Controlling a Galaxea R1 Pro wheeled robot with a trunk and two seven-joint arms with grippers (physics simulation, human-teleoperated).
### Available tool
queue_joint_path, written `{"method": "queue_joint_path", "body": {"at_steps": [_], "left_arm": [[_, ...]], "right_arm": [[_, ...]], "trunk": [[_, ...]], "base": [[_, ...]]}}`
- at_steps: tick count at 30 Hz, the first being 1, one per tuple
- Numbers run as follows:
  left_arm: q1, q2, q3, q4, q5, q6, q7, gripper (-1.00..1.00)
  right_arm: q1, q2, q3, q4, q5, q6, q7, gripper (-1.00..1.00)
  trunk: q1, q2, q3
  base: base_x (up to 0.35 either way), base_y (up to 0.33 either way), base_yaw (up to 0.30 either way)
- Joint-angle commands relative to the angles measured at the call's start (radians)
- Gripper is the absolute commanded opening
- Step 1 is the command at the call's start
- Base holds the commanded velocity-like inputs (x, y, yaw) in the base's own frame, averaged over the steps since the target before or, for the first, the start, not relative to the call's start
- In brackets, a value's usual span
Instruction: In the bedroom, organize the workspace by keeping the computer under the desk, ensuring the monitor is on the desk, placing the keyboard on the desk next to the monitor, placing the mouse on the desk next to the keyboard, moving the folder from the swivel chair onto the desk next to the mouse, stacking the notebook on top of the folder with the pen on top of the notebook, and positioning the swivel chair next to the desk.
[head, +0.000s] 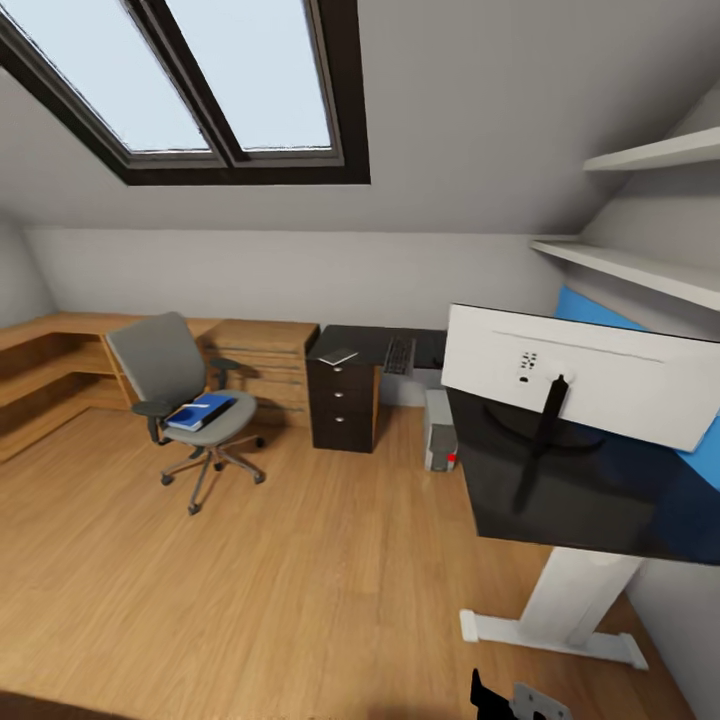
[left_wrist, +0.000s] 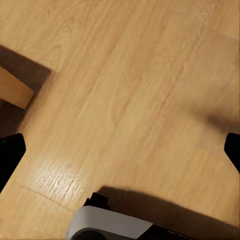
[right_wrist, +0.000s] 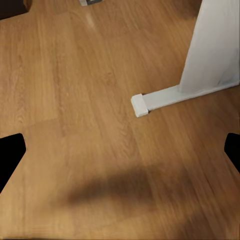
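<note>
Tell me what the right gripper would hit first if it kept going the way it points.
Most likely the bare wood floor: the right gripper, fingers wide apart, points down at it. The white desk foot lies just off that line, though depth is hard to judge.

The head camera looks down across the room from beside the desk (head: 560, 500). Both wrist cameras face the floor (left_wrist: 130, 100) closely; the right shares the desk's white foot (right_wrist: 150, 102).
</note>
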Motion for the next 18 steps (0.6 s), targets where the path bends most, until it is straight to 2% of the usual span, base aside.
{"method": "queue_joint_path", "body": {"at_steps": [1, 9, 12, 13, 18], "left_arm": [[0.0, 0.0, 0.002, -0.001, 0.011, 0.001, 0.0, 1.0], [0.0, 0.0, 0.005, 0.007, 0.013, 0.0, -0.006, 1.0], [0.0, 0.0, 0.004, 0.009, 0.012, -0.028, -0.008, 1.0], [0.0, 0.001, 0.005, 0.037, 0.013, -0.072, -0.009, 1.0], [0.0, 0.004, 0.006, 0.127, 0.009, -0.143, -0.01, 1.0]], "right_arm": [[-0.001, 0.0, -0.001, 0.001, 0.006, -0.003, -0.004, 1.0], [-0.001, -0.013, 0.0, 0.001, 0.007, -0.004, -0.003, 1.0], [-0.001, -0.015, 0.001, 0.001, 0.007, -0.005, -0.002, 1.0], [-0.001, -0.02, 0.001, 0.001, 0.007, -0.005, -0.001, 1.0], [-0.001, -0.025, 0.001, 0.001, 0.007, -0.004, -0.002, 1.0]], "trunk": [[0.0, -0.001, -0.002], [0.0, -0.001, -0.011], [0.0, -0.001, -0.011], [0.0, -0.001, -0.012], [0.0, -0.001, -0.012]], "base": [[0.0, 0.0, 0.145], [0.0, 0.0, 0.047], [0.0, 0.0, 0.006], [0.0, 0.0, 0.002], [0.097, 0.053, 0.001]]}}
